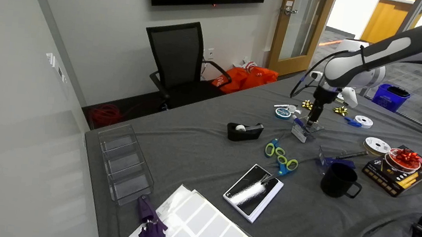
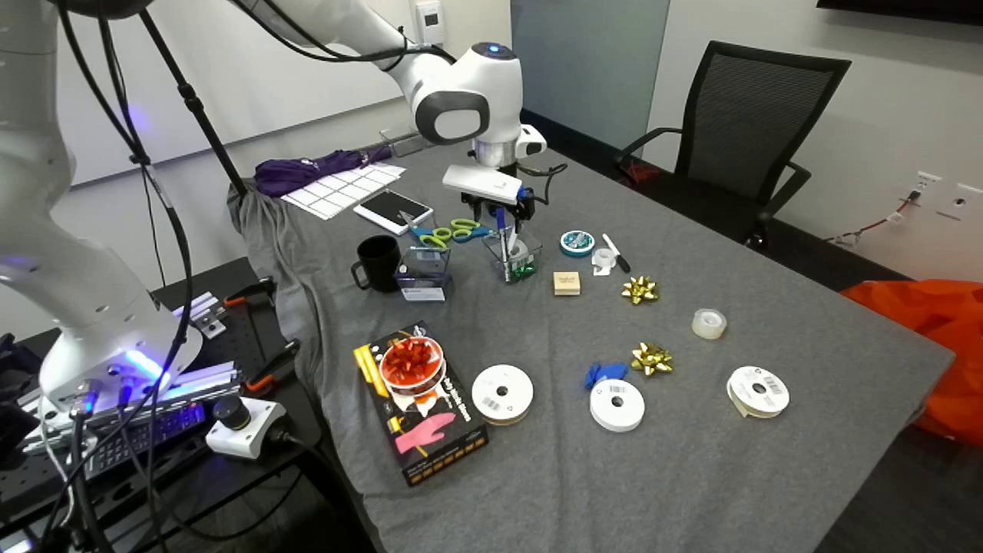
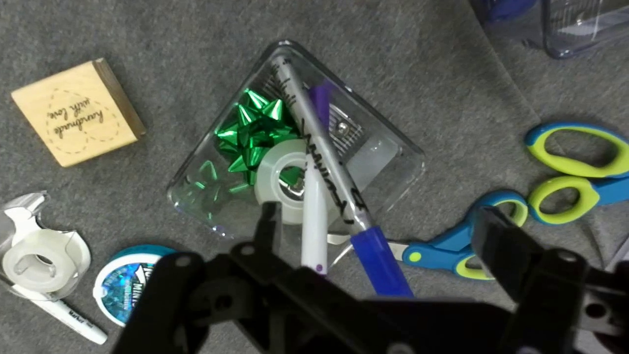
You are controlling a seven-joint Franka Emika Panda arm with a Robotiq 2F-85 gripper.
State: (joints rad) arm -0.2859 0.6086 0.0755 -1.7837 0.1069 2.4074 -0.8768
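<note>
In the wrist view my gripper [image 3: 382,219] stands open, its fingers wide apart, over a clear plastic container [image 3: 350,90]. Inside that container are a green foil bow [image 3: 258,130], a translucent tape roll [image 3: 268,172], a white marker [image 3: 314,221] and a clear-barrelled marker with a blue cap [image 3: 378,260]. Both markers lean out over the near rim. The blue cap lies between the fingers, its end hidden behind the gripper; no grip on it shows. Blue-green scissors [image 3: 437,250] lie partly under the right finger. Both exterior views show the gripper [image 1: 311,121] low at the container.
Beside the container lie a wooden stamp [image 3: 76,115], a teal tin [image 3: 123,287] and a small tape dispenser [image 3: 44,260]. A black mug [image 2: 380,265], another clear holder [image 2: 424,280], a black box [image 2: 441,453], ribbon spools [image 2: 617,415] and a black tape dispenser [image 1: 243,135] share the table.
</note>
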